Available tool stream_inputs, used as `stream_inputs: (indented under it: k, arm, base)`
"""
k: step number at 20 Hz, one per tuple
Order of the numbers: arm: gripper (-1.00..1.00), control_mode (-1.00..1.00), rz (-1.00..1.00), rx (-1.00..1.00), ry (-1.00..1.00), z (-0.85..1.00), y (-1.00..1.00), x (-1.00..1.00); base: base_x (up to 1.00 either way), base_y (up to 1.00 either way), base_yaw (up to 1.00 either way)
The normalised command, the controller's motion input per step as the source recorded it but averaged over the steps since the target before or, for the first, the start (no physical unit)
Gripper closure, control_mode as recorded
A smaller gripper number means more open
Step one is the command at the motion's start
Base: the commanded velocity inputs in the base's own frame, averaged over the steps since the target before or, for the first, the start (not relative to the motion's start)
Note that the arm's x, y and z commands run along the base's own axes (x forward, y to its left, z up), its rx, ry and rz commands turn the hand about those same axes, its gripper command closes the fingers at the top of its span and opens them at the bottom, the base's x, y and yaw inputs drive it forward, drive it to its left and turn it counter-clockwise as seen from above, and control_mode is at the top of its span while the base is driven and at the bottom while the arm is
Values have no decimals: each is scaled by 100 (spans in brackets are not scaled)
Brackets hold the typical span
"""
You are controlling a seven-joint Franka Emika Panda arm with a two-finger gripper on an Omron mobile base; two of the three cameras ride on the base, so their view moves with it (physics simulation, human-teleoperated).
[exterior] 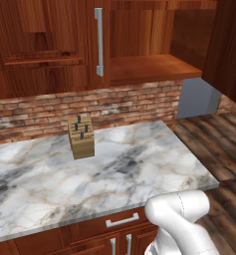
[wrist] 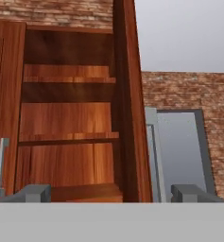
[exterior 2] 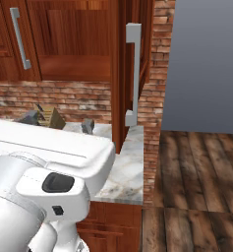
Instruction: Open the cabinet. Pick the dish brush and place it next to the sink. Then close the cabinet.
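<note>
The cabinet [exterior: 139,35] hangs above the counter. Its right door [exterior: 226,45] is swung wide open, and its left door is closed behind a long silver bar handle [exterior: 98,42]. Bare wooden shelves [wrist: 68,137] show inside in the hand view, with the open door's edge [wrist: 130,94] and its handle [wrist: 152,151] just to their right. My gripper [wrist: 112,194] is open in front of the opening, below the lowest shelf, with nothing between its fingers [exterior 2: 87,126]. The dish brush and the sink are out of view.
A wooden knife block [exterior: 81,137] stands on the marble counter [exterior: 139,169] near the brick backsplash [exterior: 50,112]. Drawers with short silver handles [exterior: 122,220] sit under the counter. The counter ends at the right, beside wooden floor [exterior 2: 196,187] and a grey wall [exterior 2: 206,64].
</note>
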Motion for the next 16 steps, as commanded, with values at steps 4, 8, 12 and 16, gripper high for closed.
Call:
stream_inputs:
  k: [4,8,12,16]
  arm:
    - [-100,-100,0,0,0,-20,-99,13]
    - [-100,-100,7,0,0,-4,-59,16]
    - [-100,-100,18,0,0,0,-24,19]
    - [-100,-100,29,1,0,0,-30,2]
  base:
    - [0,0,0]
    - [0,0,0]
    - [0,0,0]
    - [0,0,0]
